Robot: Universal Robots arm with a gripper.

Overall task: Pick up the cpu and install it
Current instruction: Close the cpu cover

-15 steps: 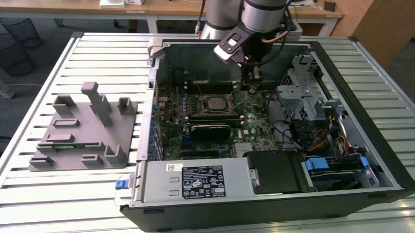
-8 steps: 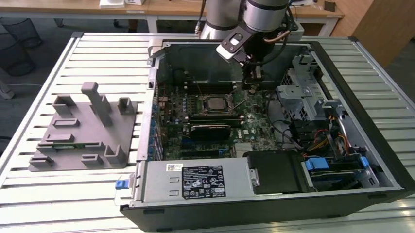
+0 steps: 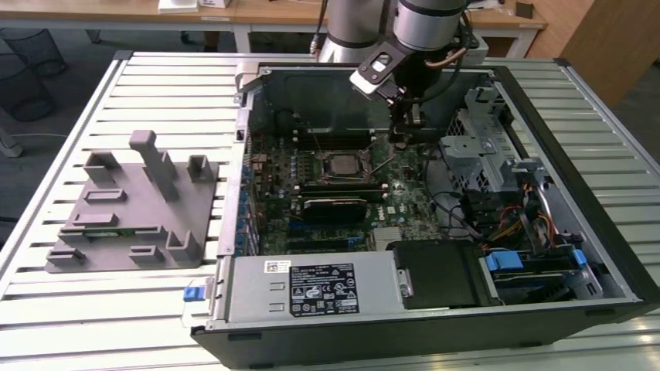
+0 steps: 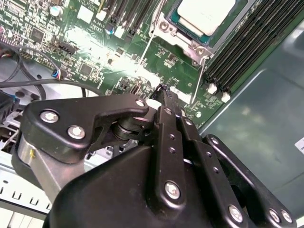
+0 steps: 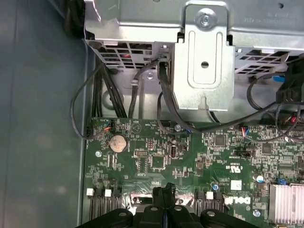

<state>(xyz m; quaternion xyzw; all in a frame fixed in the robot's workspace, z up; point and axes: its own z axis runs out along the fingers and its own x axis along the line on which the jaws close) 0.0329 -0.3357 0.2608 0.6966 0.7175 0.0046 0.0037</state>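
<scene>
The cpu (image 3: 338, 164) lies flat in the socket in the middle of the green motherboard (image 3: 403, 205), inside the open computer case (image 3: 608, 263). Its pale silver top (image 4: 206, 14) also shows in the second wrist view, framed by the metal socket bracket. My gripper (image 3: 413, 137) hangs inside the case just to the exterior view's right of the socket, above the board. In both wrist views the two black fingers (image 4: 164, 102) meet at the tip (image 5: 164, 191), shut with nothing visible between them. Two thin socket levers (image 4: 199, 78) stand up near the fingertips.
A grey plastic fixture (image 3: 134, 209) with upright posts stands on the slatted table at the exterior view's left. A black block (image 3: 335, 207) sits below the socket. A metal drive cage (image 3: 480, 147) and cables (image 5: 118, 95) crowd the case's right side. The power supply (image 3: 309, 287) fills the front.
</scene>
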